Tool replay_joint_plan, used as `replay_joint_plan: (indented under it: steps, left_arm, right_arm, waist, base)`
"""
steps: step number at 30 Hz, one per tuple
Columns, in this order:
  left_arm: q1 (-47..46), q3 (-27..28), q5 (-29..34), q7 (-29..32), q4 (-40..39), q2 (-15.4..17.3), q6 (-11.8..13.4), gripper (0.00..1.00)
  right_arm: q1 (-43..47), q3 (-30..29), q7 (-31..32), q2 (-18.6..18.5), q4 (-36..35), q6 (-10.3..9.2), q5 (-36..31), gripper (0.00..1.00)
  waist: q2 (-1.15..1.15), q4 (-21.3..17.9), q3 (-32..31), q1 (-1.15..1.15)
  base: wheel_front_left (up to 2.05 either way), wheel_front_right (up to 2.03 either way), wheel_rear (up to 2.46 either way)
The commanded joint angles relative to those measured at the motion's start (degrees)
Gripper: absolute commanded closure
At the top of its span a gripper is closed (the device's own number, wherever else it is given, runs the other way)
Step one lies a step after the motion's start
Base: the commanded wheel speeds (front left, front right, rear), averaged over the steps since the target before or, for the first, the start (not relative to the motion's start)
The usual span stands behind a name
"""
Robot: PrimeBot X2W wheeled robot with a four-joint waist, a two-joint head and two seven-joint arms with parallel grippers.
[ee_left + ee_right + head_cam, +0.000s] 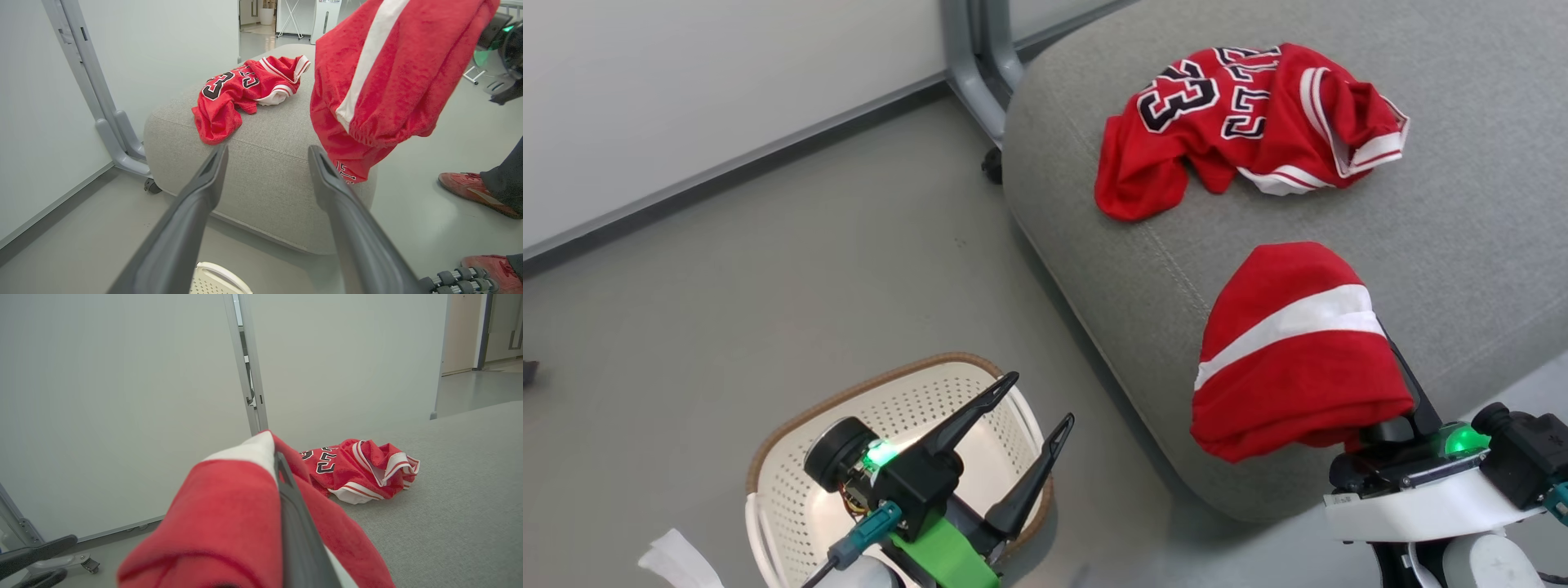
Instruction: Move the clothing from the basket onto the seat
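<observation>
The right gripper (279,457) has its dark fingers closed together. A red fleecy garment with a white stripe (220,522) is draped over them, hanging down both sides. Beyond, a red jersey with black-and-white numerals and white trim (359,473) lies crumpled on the grey fabric-upholstered seat cushion (457,506). Behind are pale wall panels (122,396) joined by a grey metal post (245,363).

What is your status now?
Left tool open over basket. Right tool shut on striped garment, near seat edge. Jersey lies on seat. Nothing blocks.
</observation>
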Motion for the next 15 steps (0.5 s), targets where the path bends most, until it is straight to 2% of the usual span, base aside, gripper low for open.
replay_joint_plan:
  steps: [1, 6, 15]
  left_arm:
    - [-0.4, 0.2, 0.3, 0.4, -0.3, 0.9, 0.0, 0.0]
    - [-1.4, 0.1, 0.6, 1.9, -2.0, 2.3, 0.1, 0.0]
    - [-3.4, -0.4, 0.8, 5.5, -4.7, 4.5, -0.7, 0.0]
  right_arm:
    - [-0.4, -0.1, -0.1, 0.5, -0.4, -0.06, -0.2, 1.0]
    - [-0.9, -0.3, -0.1, 1.8, -0.7, -0.06, -0.3, 1.0]
    - [-4.8, -2.9, -0.1, 2.3, -3.5, -0.06, -4.2, 1.0]
  waist:
    - [0.0, -5.9, 4.9, 0.0]
    - [0.0, -9.8, 8.2, 0.0]
    - [0.0, -10.3, 15.3, 0.0]
  base:
    - [0.0, 0.0, 0.0]
    - [0.0, 0.0, 0.0]
    - [0.0, 0.0, 0.0]
